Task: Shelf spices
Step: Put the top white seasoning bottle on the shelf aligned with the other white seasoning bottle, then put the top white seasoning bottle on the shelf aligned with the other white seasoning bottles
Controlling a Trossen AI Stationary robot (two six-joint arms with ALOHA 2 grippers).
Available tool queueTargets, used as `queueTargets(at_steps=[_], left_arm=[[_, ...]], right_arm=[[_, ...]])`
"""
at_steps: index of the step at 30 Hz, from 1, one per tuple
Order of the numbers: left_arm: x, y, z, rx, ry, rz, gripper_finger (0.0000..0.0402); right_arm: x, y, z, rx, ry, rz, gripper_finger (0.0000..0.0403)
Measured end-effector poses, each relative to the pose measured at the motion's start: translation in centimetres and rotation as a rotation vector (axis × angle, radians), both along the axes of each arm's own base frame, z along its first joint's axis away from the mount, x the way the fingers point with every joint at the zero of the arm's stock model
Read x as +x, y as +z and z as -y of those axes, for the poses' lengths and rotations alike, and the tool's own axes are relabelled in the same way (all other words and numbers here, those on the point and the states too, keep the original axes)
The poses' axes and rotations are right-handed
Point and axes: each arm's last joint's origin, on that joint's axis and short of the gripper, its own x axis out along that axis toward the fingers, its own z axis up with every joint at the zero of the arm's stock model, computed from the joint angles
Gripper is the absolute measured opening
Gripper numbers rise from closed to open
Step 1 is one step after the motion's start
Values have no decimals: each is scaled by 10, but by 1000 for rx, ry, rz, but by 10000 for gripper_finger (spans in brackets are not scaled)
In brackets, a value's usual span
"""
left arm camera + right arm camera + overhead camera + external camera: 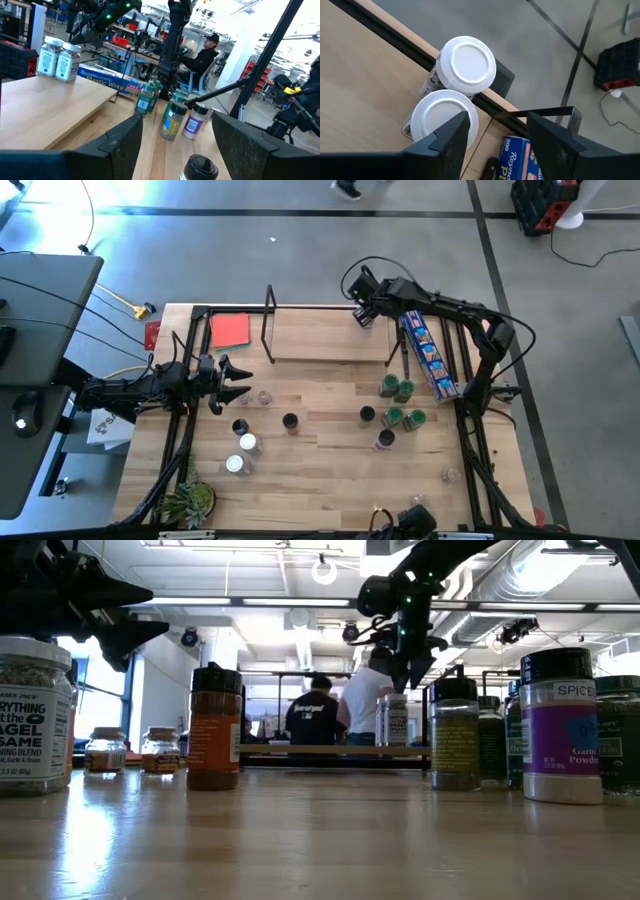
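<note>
Two white-lidded spices [455, 85] on shelf [330, 340]

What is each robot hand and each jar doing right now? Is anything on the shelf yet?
Left hand: open, empty, above the table.
Right hand: open, empty, over the shelf's end.
Two white-lidded jars: upright on the shelf, touching.
Green-lidded jars: upright on the table, unshelved.
Blue box: lying flat.
</note>
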Motion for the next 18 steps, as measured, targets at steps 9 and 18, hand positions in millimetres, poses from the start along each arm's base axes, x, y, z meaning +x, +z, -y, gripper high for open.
queueTargets(at_steps=[9,18], left_arm=[[0,0,0,0,0,0,236],[0,0,0,-25,-2,3,236]], right_arm=[[10,5,-18,-96,74,-85,199],[31,46,-96,-232,332,14,199]])
